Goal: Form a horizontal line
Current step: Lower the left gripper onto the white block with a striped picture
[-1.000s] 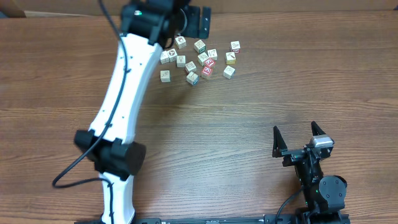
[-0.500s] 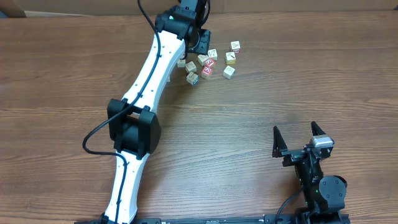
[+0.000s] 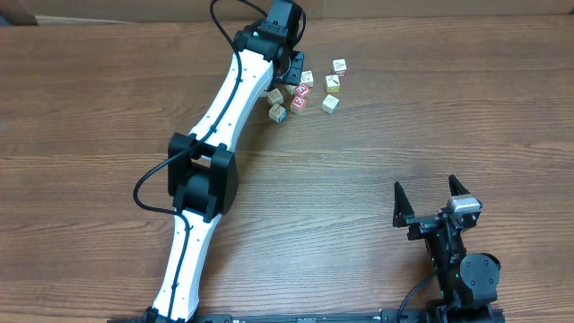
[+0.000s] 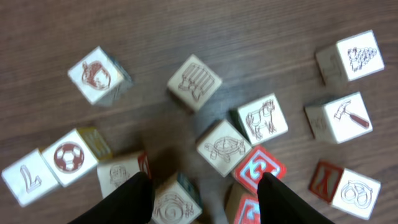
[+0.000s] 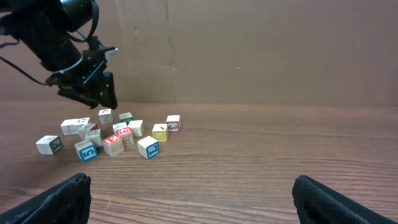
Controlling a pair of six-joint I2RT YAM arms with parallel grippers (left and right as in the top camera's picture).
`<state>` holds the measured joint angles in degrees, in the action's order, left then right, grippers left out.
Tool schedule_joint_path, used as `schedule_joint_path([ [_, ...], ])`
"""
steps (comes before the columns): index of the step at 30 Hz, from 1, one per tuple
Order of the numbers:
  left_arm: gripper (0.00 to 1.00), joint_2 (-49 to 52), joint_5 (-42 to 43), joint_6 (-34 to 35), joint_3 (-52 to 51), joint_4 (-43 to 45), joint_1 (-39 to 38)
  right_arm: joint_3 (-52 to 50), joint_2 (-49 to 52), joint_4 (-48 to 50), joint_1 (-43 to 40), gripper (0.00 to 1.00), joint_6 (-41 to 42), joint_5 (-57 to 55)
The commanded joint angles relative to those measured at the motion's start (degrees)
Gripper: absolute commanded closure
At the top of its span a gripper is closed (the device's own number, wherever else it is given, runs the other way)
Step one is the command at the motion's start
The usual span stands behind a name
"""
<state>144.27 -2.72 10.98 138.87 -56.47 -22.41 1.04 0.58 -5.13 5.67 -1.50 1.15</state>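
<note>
Overhead, your left claw (image 3: 291,66) hangs over the left part of the cubes (image 3: 301,91), which lie scattered at the far middle of the tabletop (image 3: 377,152) (not yet in a straight row). Its fingers (image 4: 138,200) are half open, one pale cube (image 4: 174,204) between them. Your right claw (image 3: 430,199) gapes wide, well apart.

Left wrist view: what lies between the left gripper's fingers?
In that view, the open left gripper frames two cubes: a pale cube and a red cube.
</note>
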Motion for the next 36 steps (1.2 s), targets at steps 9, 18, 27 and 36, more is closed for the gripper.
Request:
schedule_joint_path([
  [9, 0.41, 2.69, -1.33, -4.33, -0.46, 10.14, -0.09, -0.59, -0.35, 0.33, 0.22, 0.00, -0.28, 0.04],
  [18, 0.45, 6.45, -1.84, -7.69, -0.50, 13.18, 0.04, -0.59, -0.35, 0.33, 0.22, 0.00, -0.31, 0.04],
  [27, 0.46, 6.49, -3.21, -7.85, -0.66, 14.58, 1.42, -0.59, -0.35, 0.33, 0.22, 0.00, -0.28, 0.02],
  [36, 0.47, 6.49, -0.26, -10.29, -0.83, 16.46, 1.62, -0.59, -0.35, 0.33, 0.22, 0.00, -0.28, 0.04],
])
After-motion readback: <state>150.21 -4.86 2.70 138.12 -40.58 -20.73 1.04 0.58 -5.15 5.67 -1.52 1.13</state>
